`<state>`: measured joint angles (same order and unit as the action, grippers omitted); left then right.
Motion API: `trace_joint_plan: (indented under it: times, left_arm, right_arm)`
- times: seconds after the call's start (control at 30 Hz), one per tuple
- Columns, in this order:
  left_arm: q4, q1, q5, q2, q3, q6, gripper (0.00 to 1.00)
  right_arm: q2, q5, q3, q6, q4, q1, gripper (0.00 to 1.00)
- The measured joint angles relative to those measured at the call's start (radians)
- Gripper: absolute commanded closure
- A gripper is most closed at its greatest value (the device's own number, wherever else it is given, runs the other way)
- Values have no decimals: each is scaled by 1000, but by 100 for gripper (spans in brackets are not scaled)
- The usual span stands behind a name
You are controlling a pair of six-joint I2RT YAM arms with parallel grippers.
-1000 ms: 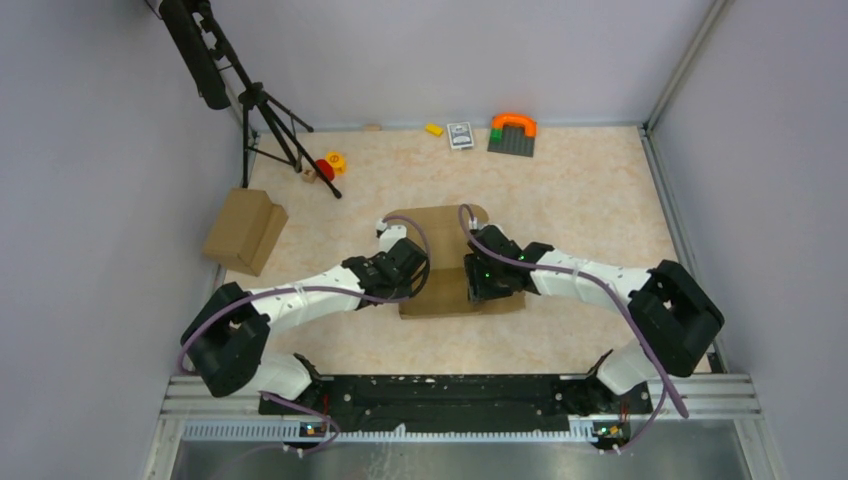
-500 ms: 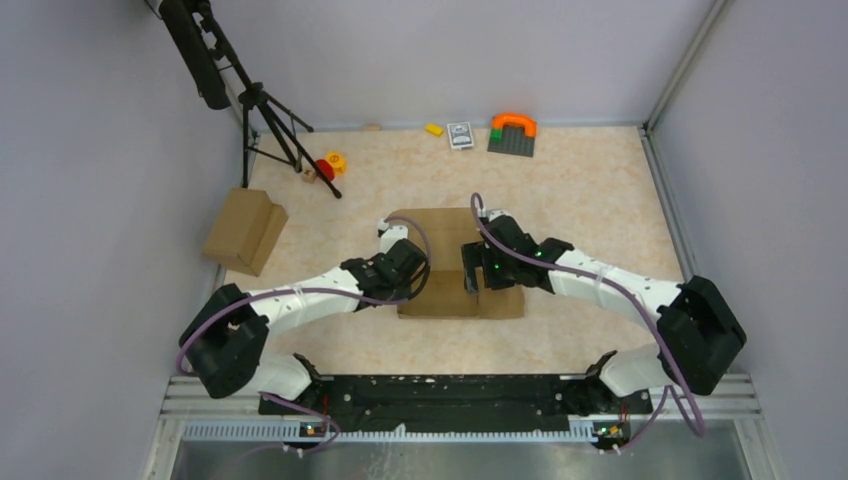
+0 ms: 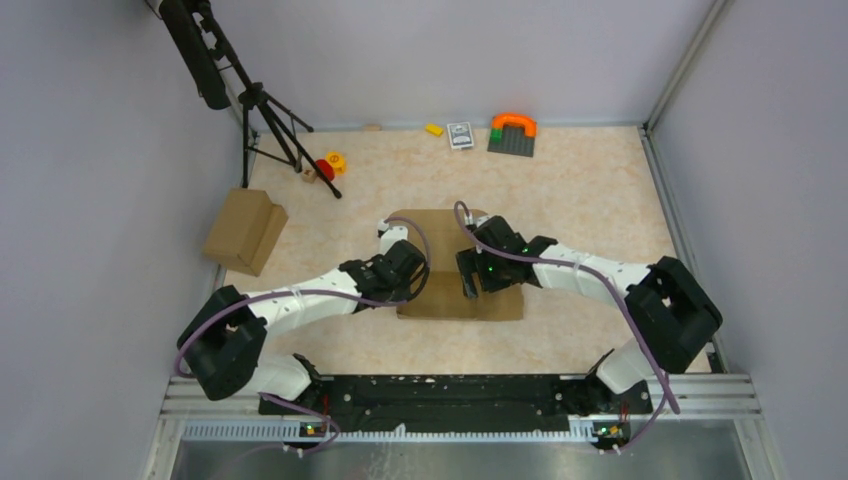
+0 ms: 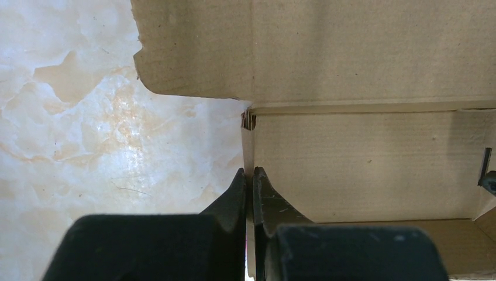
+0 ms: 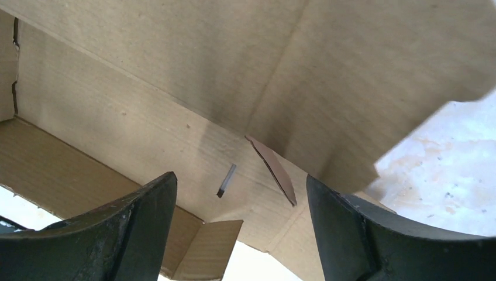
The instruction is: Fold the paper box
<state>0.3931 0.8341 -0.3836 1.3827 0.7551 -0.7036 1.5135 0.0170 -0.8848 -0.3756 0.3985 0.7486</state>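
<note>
The paper box [image 3: 440, 296] is a brown cardboard sheet with flaps partly raised, lying at the table's middle between both arms. My left gripper [image 3: 416, 268] is shut on the box's upright left wall [image 4: 248, 146]; the thin cardboard edge sits between its fingertips. My right gripper [image 3: 470, 280] is open and empty, hovering over the box's right part; its wide jaws frame the box floor [image 5: 175, 146], a slot and a raised tab [image 5: 272, 167]. The box's rear lid panel [image 3: 440, 220] lies flat toward the back.
A bulkier brown carton [image 3: 245, 231] sits at the left. A tripod [image 3: 265, 110] stands at the back left beside small red and yellow toys [image 3: 330, 163]. A card deck [image 3: 460, 134], a yellow brick [image 3: 433, 129] and a grey plate with an orange arch [image 3: 512, 132] lie at the back.
My right gripper barely moved, staying over the box's right part. The left gripper kept its hold on the left wall.
</note>
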Motion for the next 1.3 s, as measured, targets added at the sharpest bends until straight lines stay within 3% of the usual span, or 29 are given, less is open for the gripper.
trace_joint_plan:
  times: [0.27,0.6,0.8,0.93,1.03,1.3]
  left_arm:
    - [-11,4,2,-4,-6,5,100]
    - [-11,6,2,-5,-6,6,100]
    - [-11,6,2,-11,-11,5,100]
    - [-12,6,2,-13,-13,5,100]
    - [-12,6,2,-13,-13,6,100]
    - [-12,6,2,-13,-13,6,100]
  right_arm:
    - [20,-43,-14,8,-11,43,41]
    - [20,-60,-21,-56,-23,48,47]
    - [31,-36,-21,-101,-24,48,69]
    - [63,-33,-22,-131,-30,47,70]
    - [89,-34,-35,-143,-40,47,64]
    - [101,-26,-53,-153,-70,47,59]
